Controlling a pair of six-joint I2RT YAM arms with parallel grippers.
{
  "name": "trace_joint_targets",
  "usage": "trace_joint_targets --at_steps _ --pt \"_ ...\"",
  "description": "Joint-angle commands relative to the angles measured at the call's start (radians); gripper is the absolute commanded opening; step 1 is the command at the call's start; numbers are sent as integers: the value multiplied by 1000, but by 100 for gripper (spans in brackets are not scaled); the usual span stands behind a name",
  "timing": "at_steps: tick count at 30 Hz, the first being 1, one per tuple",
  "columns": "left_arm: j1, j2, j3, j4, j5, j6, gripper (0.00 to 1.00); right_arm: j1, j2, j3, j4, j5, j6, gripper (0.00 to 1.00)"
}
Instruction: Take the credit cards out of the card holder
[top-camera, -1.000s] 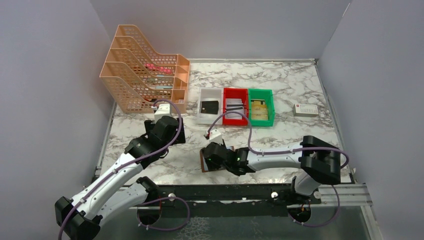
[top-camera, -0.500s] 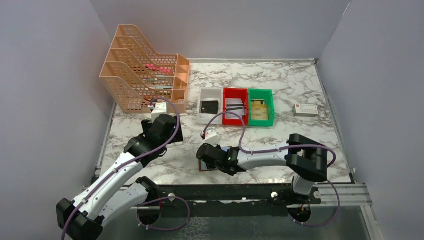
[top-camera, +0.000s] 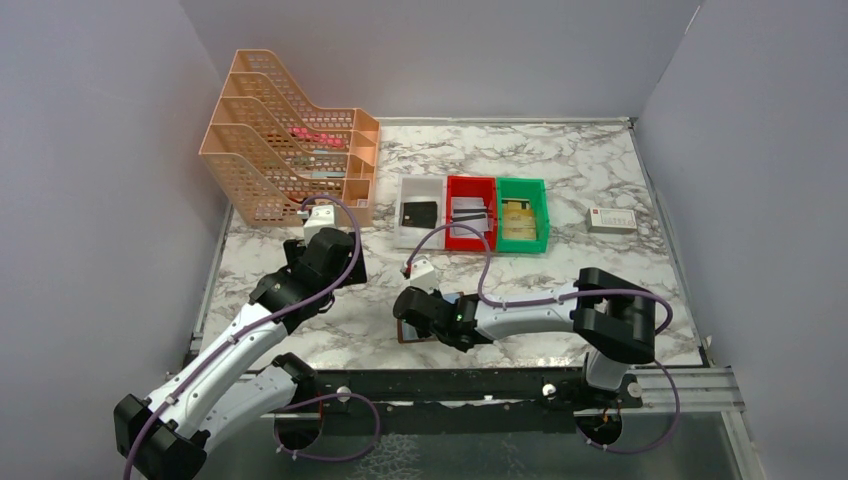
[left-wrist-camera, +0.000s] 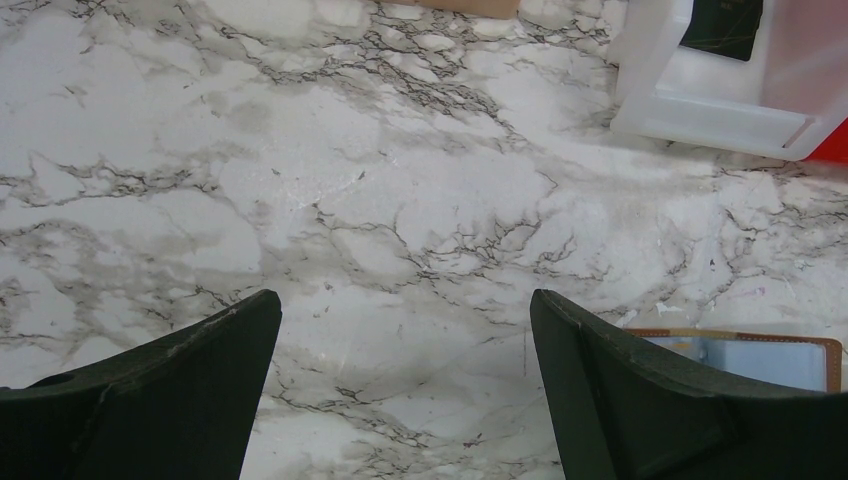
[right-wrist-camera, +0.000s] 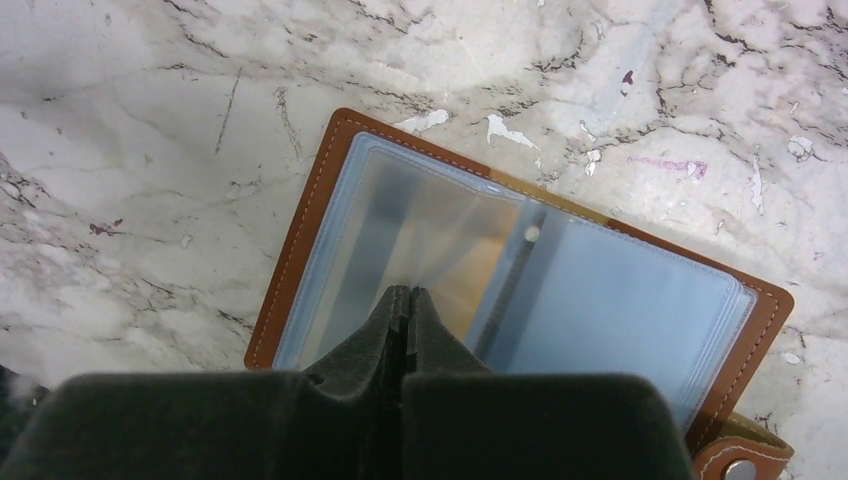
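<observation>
Brown card holder (right-wrist-camera: 600, 310) (one, open), three bins (top-camera: 471, 180), right claw (right-wrist-camera: 405, 292) closed.

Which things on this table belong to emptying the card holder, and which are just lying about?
Job: card holder, credit cards in the bins, right gripper.
Lying about: orange file rack, small white box.

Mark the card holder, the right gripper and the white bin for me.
card holder (right-wrist-camera: 600, 310), right wrist view, clear sleeve of its right page
right gripper (right-wrist-camera: 405, 298), right wrist view, where its closed fingertips meet
white bin (top-camera: 420, 188), top view, bare floor at its far end
</observation>
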Motion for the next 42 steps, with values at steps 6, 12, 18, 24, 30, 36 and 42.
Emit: trace_joint_targets --at_steps 6,12,18,24,30,36,42 --pt "6 -3 11 9 25 2 99 -16 -100 -58 87 -82 7 1" --pt "5 -21 6 24 84 2 99 -93 -159 -141 205 -259 46 1" --pt "5 -76 -51 119 293 -86 98 -187 -189 -235 349 -450 90 1" --pt "6 -85 -168 308 585 -192 95 -251 -224 -318 466 -580 130 1" --pt "4 -49 -251 441 724 -249 92 -283 -239 -356 509 -628 153 1" --pt "0 -59 -358 614 806 -351 88 -297 -248 -381 535 -643 169 1" --pt "-16 -11 -427 738 821 -421 81 -311 -244 -395 554 -658 179 1"
